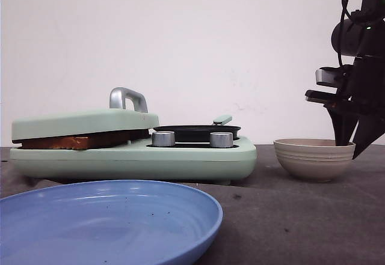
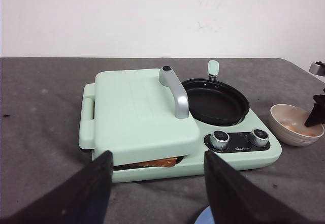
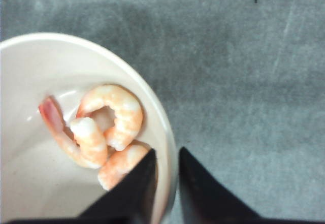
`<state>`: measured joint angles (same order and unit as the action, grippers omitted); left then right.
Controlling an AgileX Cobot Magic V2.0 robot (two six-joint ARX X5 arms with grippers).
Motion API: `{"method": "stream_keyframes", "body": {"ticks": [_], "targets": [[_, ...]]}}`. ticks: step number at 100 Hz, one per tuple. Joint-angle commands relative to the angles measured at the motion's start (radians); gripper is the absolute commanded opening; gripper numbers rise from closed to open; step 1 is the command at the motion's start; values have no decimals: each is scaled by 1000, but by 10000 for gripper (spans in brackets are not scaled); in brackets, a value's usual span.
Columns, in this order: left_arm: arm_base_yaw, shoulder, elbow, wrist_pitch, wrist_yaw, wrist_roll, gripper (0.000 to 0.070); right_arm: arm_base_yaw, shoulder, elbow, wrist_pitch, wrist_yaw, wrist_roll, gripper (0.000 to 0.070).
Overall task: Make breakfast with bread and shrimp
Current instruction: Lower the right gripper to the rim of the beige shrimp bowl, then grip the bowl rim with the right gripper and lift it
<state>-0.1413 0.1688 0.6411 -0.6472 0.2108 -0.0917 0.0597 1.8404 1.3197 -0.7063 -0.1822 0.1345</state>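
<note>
The bread (image 1: 78, 140) lies pressed under the shut lid of the mint-green breakfast maker (image 1: 138, 157); only its brown crust edge (image 2: 152, 162) shows. Three pink shrimp (image 3: 106, 127) lie in a beige bowl (image 1: 313, 160) to the right of the machine. My right gripper (image 3: 167, 150) straddles the bowl's rim (image 3: 165, 127), one finger inside by a shrimp and one outside, closed narrowly on the wall. The bowl rests on the table. My left gripper (image 2: 157, 155) hangs open in front of the machine with nothing between its fingers.
An empty black frying pan (image 1: 195, 133) sits on the machine's right half, behind two silver knobs (image 1: 162, 138). The lid carries a silver handle (image 2: 175, 94). A blue plate (image 1: 108, 217) lies at the front left, on the dark grey cloth.
</note>
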Motion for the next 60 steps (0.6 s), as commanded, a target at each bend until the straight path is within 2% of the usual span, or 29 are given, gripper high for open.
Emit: {"method": "stream_keyframes", "body": {"ticks": [1,60], "targets": [[-1,0,5,12,-5,9,273,1,30,21,-3,3,-11,0],[-1,0,5,12,-5,8,273,1,-39,21,34,-40,-18,0]]}}
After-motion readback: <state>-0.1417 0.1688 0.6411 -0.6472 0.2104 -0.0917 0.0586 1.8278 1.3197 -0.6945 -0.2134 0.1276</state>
